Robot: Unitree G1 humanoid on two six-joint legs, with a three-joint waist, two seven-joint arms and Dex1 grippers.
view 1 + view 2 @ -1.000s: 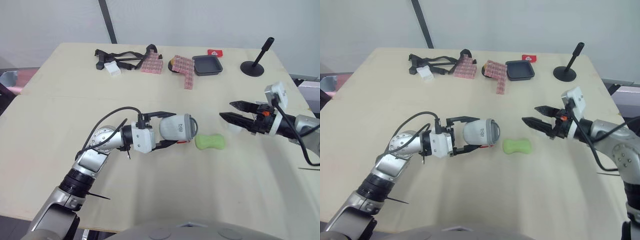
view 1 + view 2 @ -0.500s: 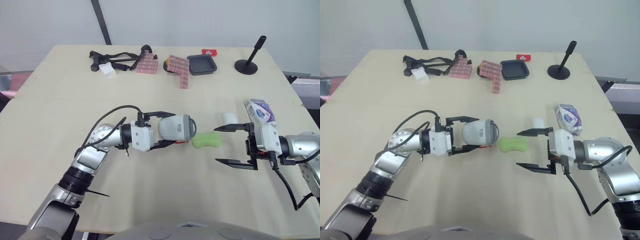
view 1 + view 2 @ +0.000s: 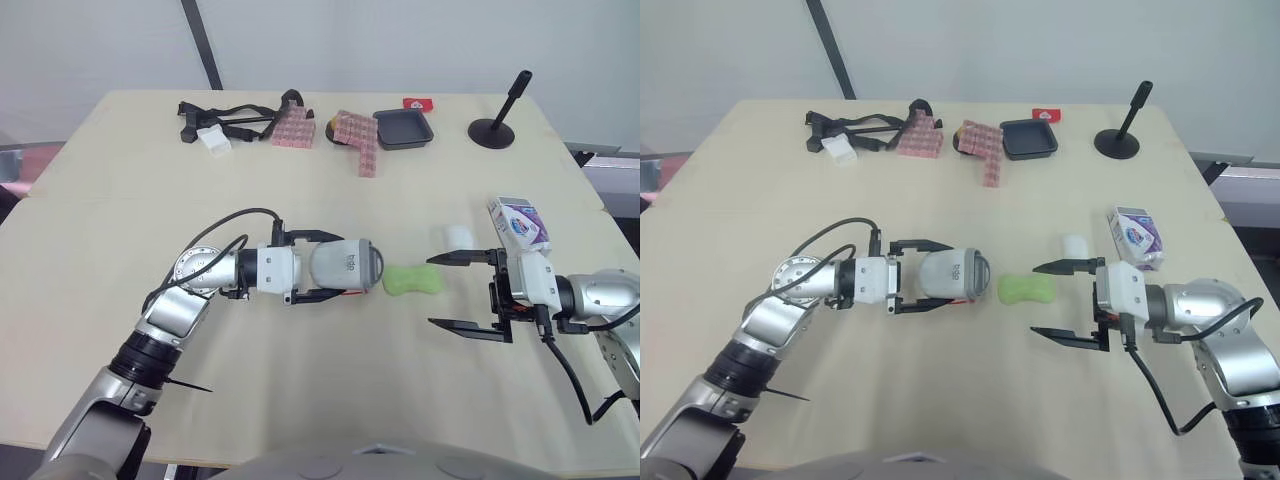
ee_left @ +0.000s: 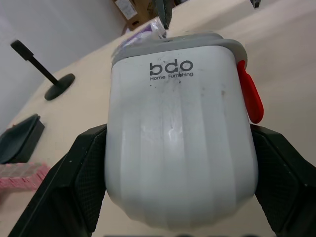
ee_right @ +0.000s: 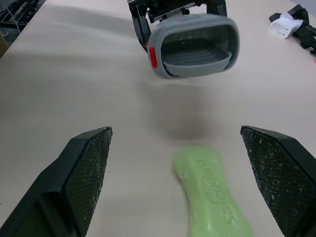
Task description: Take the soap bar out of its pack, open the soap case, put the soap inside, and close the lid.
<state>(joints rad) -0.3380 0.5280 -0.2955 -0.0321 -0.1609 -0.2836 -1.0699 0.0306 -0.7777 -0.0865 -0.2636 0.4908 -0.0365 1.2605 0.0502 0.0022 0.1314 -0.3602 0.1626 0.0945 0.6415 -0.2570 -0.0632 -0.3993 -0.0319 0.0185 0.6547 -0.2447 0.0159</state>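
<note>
Soap bar [image 3: 415, 281] lies bare on table [image 3: 330, 380], centre-right of the head view, btwn soap case [image 3: 355, 268] and right gripper [image 3: 435, 291]. Left gripper [image 3: 342, 266] is clamped on the case body, holding it on its side w/ grey mouth facing the soap; interior visible from the right wrist view, so it looks open. Right gripper is spread wide and empty, tips just right of the soap, one finger either side of its line. Soap's long axis runs approx left-right, i.e. along the right gripper's reach, so the jaws would close across its narrow width. Right arm is the free one. Soap pack [image 3: 518, 220] sits just behind the right gripper.
</note>
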